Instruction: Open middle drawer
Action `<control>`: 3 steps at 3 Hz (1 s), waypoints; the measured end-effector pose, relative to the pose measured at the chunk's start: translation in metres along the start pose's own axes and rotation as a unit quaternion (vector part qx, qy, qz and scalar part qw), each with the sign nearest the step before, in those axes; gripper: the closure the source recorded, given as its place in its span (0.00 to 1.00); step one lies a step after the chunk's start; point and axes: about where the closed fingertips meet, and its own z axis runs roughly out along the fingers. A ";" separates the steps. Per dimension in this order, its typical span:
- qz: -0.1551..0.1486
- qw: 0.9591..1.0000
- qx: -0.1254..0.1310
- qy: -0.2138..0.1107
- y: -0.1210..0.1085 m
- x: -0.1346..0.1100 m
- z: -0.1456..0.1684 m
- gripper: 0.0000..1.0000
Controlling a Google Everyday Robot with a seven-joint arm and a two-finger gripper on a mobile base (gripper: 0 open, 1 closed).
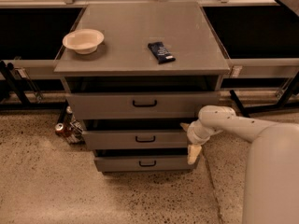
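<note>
Grey cabinet (140, 27), task judged at early stage. Middle drawer (112, 139), second of three, between taller top drawer (103, 106) and lowest drawer (117, 163); front apparently near closed, dark gap above, no clear pull-out visible. Gripper (189, 139) low at right end of that drawer's front, touching or just beside it, apart from small black bar handle (145, 138). Open or closed: cannot tell. Handle not yet taken; whole pull left to do. On cabinet top: white bowl (83, 40), dark packet (161, 52).
</note>
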 end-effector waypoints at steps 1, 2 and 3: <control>-0.010 1.000 0.000 0.013 -0.007 -0.004 0.012 0.00; -0.022 1.000 -0.012 0.005 -0.011 -0.015 0.027 0.00; -0.031 0.999 -0.026 -0.007 -0.011 -0.024 0.038 0.15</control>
